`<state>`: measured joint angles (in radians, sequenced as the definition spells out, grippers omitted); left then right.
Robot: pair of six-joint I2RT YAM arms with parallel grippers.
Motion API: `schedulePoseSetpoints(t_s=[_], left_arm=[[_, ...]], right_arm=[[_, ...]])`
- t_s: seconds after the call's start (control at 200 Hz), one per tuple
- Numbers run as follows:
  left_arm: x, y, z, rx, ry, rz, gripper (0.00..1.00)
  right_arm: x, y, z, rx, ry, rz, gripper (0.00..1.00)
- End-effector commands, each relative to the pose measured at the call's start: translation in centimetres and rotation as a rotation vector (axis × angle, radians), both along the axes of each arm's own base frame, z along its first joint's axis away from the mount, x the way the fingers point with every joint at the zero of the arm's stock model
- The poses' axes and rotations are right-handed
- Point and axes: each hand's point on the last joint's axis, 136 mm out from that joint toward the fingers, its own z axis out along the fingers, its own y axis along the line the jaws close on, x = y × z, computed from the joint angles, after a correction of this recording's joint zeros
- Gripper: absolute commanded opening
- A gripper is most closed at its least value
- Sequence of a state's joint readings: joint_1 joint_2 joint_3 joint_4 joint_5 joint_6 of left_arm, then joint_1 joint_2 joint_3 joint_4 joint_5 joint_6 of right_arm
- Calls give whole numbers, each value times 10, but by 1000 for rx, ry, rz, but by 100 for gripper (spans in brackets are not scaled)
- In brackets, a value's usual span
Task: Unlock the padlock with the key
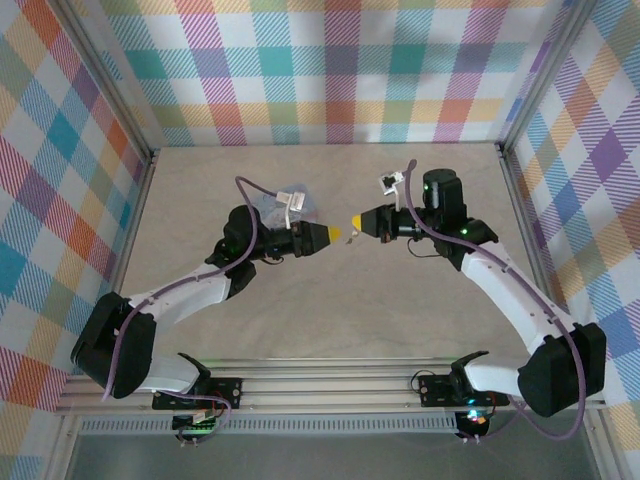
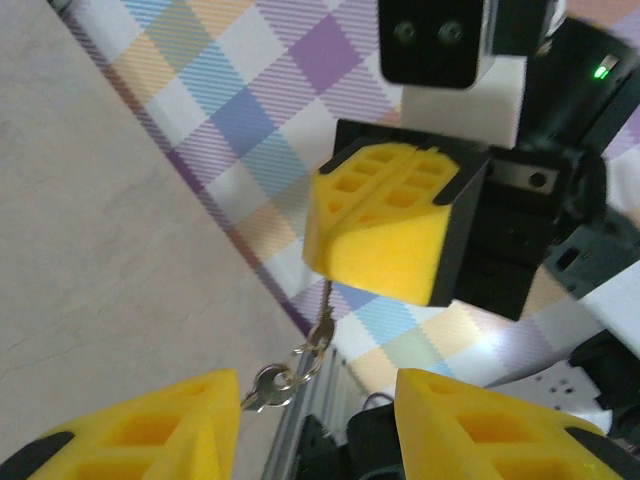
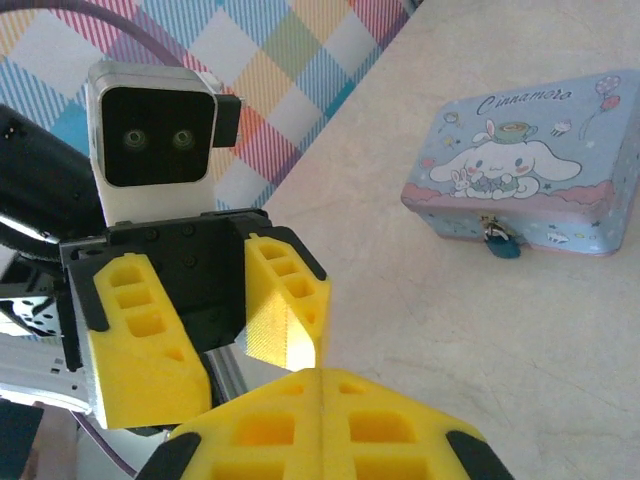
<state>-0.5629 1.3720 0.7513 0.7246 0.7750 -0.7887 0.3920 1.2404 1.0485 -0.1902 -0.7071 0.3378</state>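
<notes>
I see right gripper (image 2: 380,250) pinched shut on the chain of the key (image 2: 268,385), which dangles at 6 o'clock. Left gripper (image 2: 315,400) is partly open. Padlock (image 3: 497,243) hangs on tin box (image 3: 520,170) front.

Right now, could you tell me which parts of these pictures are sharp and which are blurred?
Left wrist view: the key hanging from the right pincer is slightly soft, the left pincer at the bottom edge blurrier. Right wrist view: the tin box and padlock are crisp. Top view: evenly lit, no glare.
</notes>
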Motion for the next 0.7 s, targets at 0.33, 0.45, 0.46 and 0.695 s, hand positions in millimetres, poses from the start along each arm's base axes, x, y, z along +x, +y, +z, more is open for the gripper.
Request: schedulePoseSetpoints(t_s=[0.33, 0.45, 0.46, 0.695], left_arm=[[-10, -20, 33, -174, -37, -79, 44], [-12, -24, 33, -182, -33, -96, 42], [-13, -24, 33, -183, -33, -98, 41], [-15, -27, 32, -178, -29, -117, 35]], right_arm=[[3, 6, 37, 176, 3, -19, 0], [4, 6, 39, 198, 11, -29, 0], [4, 6, 39, 199, 11, -29, 0], [5, 6, 40, 213, 17, -36, 0]])
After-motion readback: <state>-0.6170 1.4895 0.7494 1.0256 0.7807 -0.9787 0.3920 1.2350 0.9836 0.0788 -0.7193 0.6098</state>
